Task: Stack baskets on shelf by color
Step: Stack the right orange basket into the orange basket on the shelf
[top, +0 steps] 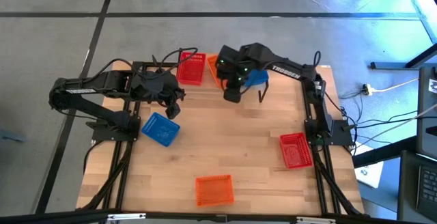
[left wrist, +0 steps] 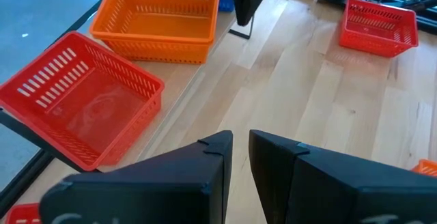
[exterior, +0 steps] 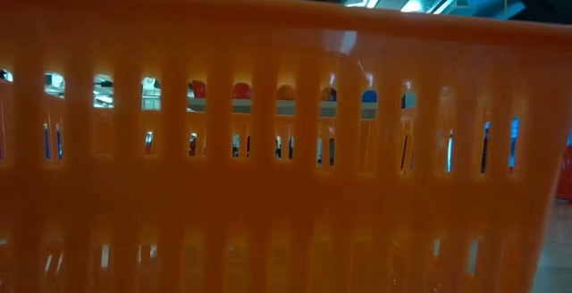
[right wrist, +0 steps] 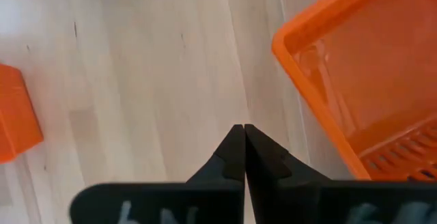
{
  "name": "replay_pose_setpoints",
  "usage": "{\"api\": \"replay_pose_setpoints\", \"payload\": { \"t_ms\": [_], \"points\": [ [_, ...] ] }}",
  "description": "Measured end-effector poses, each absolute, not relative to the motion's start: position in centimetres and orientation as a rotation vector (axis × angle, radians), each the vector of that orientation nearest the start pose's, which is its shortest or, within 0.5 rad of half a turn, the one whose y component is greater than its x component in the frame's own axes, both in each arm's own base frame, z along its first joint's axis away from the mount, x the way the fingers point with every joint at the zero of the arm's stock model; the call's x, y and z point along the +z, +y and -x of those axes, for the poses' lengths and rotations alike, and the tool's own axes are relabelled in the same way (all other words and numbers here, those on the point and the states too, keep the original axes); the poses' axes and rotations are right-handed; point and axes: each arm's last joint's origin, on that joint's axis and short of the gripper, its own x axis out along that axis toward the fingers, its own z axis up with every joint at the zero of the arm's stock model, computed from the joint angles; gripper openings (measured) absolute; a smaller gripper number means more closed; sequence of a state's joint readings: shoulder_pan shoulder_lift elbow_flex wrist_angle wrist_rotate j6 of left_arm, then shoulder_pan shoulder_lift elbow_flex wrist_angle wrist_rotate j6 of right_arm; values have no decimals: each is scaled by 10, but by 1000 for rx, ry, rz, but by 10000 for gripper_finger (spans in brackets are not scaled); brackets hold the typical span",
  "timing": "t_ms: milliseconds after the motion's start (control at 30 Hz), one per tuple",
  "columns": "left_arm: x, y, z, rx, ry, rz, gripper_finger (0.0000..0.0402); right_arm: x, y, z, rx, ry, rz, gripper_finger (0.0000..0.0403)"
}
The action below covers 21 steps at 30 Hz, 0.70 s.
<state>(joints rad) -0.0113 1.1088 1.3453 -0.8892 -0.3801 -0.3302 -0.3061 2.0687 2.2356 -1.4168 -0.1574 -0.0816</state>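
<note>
Overhead, the right gripper (top: 232, 95) is hovering fully closed and empty beside an orange basket (right wrist: 369, 80); the left gripper (left wrist: 239, 149) is waiting, slightly parted.

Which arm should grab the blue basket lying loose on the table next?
Left, probably. The left gripper hangs just beside the blue basket, fingers slightly apart. The right gripper is shut, farther off beside the shelf's orange basket.

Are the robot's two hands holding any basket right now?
No. The right gripper is shut on nothing beside an orange basket. The left gripper, slightly open, hovers empty over the table.
</note>
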Motion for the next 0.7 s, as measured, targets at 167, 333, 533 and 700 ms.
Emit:
{"api": "replay_pose_setpoints", "payload": {
  "t_ms": [167,333,533,700],
  "points": [
    [398,8,-202,456,577,188,41,327,-122,-400,-77,1257,-217,0],
    [398,8,-202,456,578,188,41,319,-127,-405,-88,1269,-213,0],
    [398,8,-202,456,579,187,41,319,-131,-408,-157,1247,-134,0],
    [398,8,-202,456,579,187,41,320,-135,-412,-168,1201,-129,0]
  ]
}}
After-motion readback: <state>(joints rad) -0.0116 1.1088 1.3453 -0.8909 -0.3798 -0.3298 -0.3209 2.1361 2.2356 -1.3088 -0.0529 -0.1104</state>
